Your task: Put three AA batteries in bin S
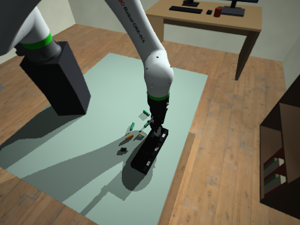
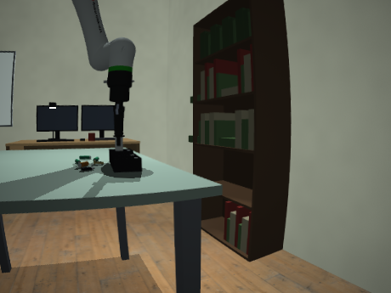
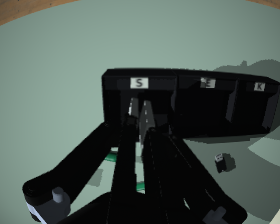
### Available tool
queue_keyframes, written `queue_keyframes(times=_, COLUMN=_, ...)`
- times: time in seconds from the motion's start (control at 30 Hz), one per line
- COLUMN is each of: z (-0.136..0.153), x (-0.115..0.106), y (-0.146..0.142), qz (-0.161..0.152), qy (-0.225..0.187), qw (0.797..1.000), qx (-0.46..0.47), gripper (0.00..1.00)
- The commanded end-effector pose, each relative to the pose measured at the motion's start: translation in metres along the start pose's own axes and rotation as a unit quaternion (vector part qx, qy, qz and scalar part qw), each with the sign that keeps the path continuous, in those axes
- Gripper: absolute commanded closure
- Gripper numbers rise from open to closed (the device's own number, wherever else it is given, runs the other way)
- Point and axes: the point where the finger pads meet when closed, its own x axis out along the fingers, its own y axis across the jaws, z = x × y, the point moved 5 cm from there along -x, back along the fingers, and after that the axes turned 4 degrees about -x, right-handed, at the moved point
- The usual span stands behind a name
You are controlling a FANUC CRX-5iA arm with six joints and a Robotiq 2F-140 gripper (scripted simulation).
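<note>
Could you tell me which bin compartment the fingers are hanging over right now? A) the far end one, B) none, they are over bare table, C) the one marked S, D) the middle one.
C: in the wrist view the fingers point into the compartment under the S label.

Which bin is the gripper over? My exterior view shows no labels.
Observer: In the wrist view the gripper hangs over the bin labelled S, the end one of the row.
Operator: Is it carrying anything?
Observer: Its fingers stand close together; I can't make out a battery between them.
Operator: How many batteries lie loose?
Observer: The top view shows three green batteries on the table beside the bins.
</note>
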Motion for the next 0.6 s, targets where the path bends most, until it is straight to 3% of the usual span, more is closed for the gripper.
queue_keyframes(times=0.0, z=0.0, x=-0.003, y=0.0, qz=0.0, qy=0.0, qw=1.0, qx=0.0, gripper=0.95)
queue_keyframes(times=0.57, z=0.0, x=-0.036, y=0.0, qz=0.0, qy=0.0, qw=1.0, qx=0.0, gripper=0.95)
